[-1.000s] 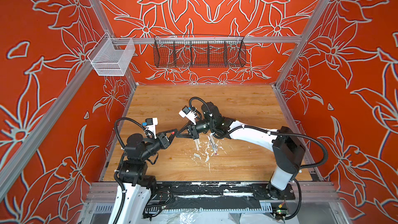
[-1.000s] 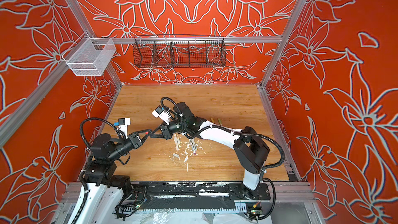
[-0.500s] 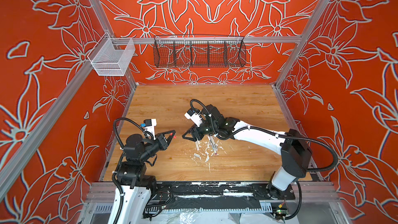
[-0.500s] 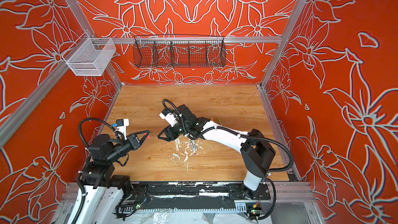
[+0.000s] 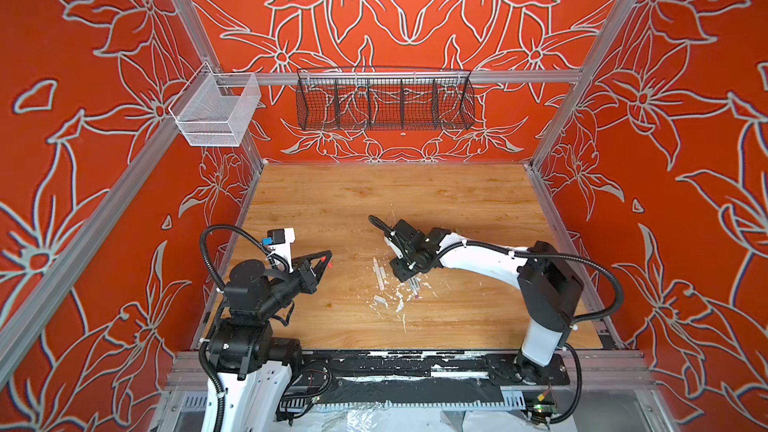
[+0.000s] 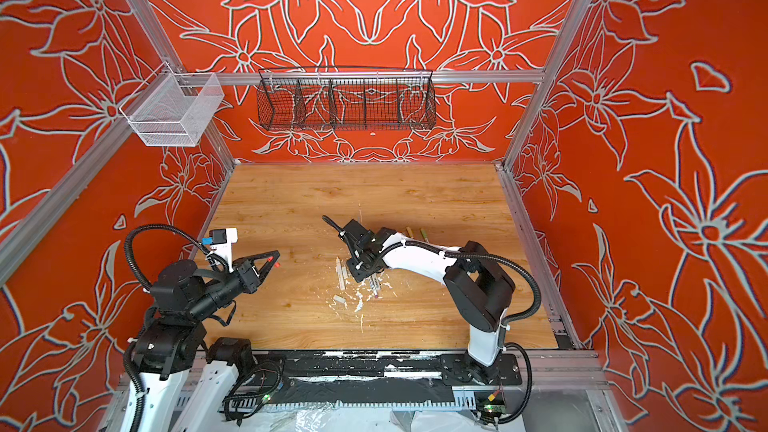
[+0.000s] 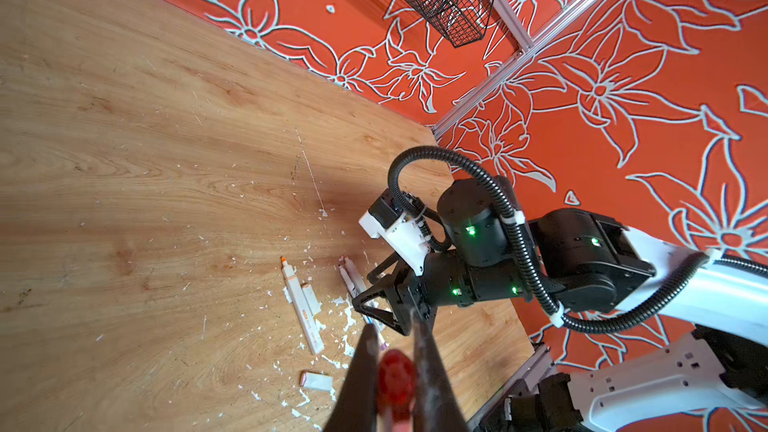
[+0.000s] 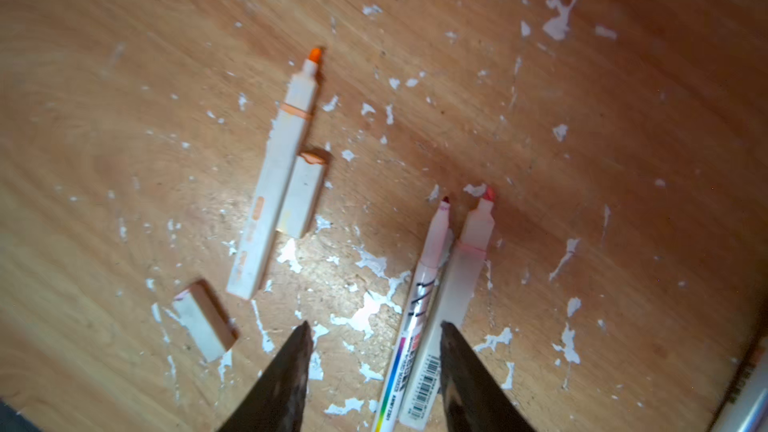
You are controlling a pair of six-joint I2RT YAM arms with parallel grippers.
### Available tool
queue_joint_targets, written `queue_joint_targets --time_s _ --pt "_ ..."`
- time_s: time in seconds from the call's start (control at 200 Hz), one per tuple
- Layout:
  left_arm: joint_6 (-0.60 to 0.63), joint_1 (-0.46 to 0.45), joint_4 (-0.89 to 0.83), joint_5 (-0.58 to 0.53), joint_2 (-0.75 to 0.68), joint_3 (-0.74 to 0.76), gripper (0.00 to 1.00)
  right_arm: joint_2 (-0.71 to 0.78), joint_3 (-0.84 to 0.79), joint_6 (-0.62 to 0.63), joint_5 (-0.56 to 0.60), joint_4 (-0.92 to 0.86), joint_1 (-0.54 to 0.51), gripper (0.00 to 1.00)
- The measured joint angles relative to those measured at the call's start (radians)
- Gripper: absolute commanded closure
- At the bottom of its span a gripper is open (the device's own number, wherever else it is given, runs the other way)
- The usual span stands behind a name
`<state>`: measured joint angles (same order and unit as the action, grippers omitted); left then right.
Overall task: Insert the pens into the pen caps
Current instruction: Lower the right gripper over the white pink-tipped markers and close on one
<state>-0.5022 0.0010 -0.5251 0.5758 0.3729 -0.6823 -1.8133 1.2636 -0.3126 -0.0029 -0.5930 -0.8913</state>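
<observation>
Lowering the right fingers (image 8: 286, 376), spread apart over the middle of the table (image 5: 374, 193), could take not only the red-tipped pen (image 8: 469, 251) by its barrel, but also the slim pen (image 8: 430, 259) touching its side. Left fingers (image 7: 428, 367), near left, are clamped on a red cap (image 7: 397, 376).

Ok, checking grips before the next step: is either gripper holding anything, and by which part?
The left gripper pinches a small red piece, likely a cap, by its sides at the fingertips. The right gripper is open above the pens, holding nothing.
</observation>
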Motion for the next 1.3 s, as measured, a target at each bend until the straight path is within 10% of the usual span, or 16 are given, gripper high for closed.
queue_joint_targets --time_s 1.301 --pt "0.01 0.0 -0.012 -0.006 0.016 0.008 1.0 -0.093 0.018 0.015 -0.005 -0.062 0.0 0.74"
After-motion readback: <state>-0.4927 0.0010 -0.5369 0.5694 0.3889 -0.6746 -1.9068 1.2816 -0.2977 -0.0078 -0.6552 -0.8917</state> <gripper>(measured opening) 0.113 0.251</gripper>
